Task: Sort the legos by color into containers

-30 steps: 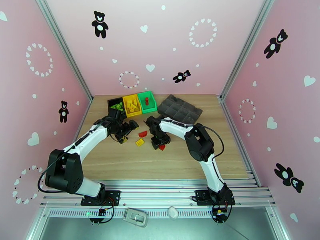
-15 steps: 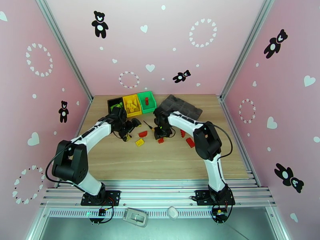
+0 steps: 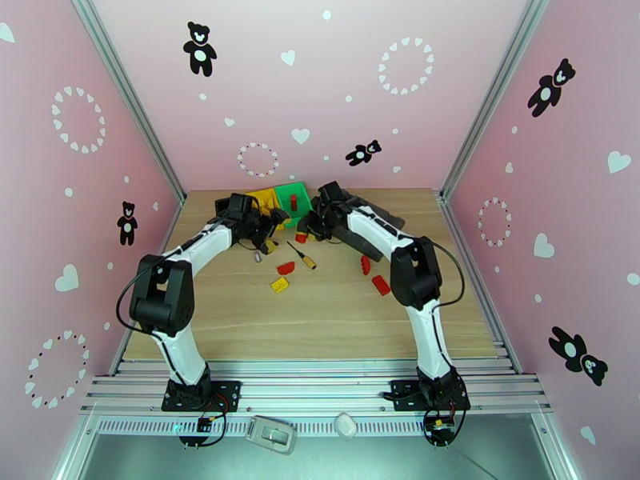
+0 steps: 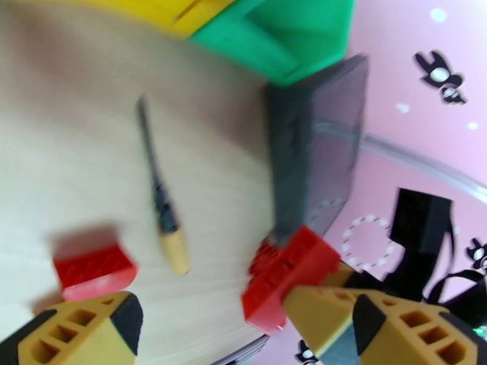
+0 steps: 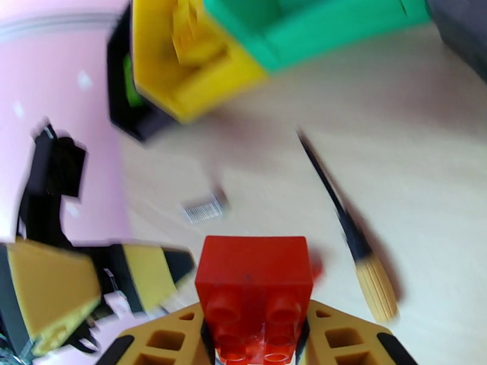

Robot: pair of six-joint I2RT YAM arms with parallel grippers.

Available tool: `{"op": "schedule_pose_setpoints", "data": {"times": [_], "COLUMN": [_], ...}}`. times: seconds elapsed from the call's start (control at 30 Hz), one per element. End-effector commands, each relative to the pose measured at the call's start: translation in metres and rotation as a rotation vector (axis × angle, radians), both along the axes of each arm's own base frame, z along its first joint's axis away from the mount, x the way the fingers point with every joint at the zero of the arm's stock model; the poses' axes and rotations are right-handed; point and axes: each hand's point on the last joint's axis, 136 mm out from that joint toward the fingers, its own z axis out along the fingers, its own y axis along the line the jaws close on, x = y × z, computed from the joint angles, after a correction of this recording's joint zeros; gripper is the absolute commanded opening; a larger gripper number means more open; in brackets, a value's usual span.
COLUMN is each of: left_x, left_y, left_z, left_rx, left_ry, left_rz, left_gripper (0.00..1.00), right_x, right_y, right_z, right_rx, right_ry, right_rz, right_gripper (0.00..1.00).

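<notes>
Brick (image 5: 252,281), red studded plastic, is clamped between the fingers of the right gripper (image 5: 252,326). Green open plastic bin (image 5: 292,44) is seen ahead and slightly right of that gripper, with yellow plastic bin (image 5: 176,74) joined ahead-left. Left gripper (image 4: 210,302) is spread wide, with nothing held between. Risks judged: if released early, the load could land in yellow or on the rim. The other gripper is close alongside, so a knock is possible.

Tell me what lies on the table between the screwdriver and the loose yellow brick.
A red brick lies between the screwdriver and the yellow brick; the top view shows it.
</notes>
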Motion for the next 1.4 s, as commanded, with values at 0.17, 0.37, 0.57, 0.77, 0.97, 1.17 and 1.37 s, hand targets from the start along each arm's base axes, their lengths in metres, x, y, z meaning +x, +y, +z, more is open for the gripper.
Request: {"op": "schedule_pose_setpoints", "data": {"times": [0.17,0.37,0.57,0.77,0.97,1.17,1.37], "left_x": [0.041,0.032,0.016,-0.002,-0.027,-0.054,-0.080], "left_y": [0.026,0.032,0.037,0.031,0.014,-0.017,-0.064], "left_z": [0.040,0.036,0.026,0.020,0.013,0.003,-0.008], "left_rx": [-0.041,-0.008,0.045,0.126,0.229,0.338,0.371], "left_ry": [-0.072,-0.062,-0.039,-0.028,-0.013,-0.004,-0.010], "left_rz": [0.091,0.079,0.063,0.011,-0.058,-0.175,-0.291], "left_gripper": [0.97,0.97,0.97,0.96,0.97,0.97,0.97], "right_x": [0.099,0.141,0.128,0.093,0.042,-0.023,-0.097], "right_y": [0.039,0.036,0.033,0.019,-0.027,-0.102,-0.191], "right_z": [0.030,0.026,0.047,0.080,0.079,0.048,0.009], "right_rx": [0.323,0.438,0.391,0.248,-0.022,-0.328,-0.532], "right_ry": [-0.016,-0.027,-0.087,-0.164,-0.171,-0.118,-0.021], "right_rz": [-0.191,-0.302,-0.219,-0.085,0.001,0.046,0.011], "right_gripper": [0.47,0.71,0.73,0.75,0.77,0.81,0.88]}}
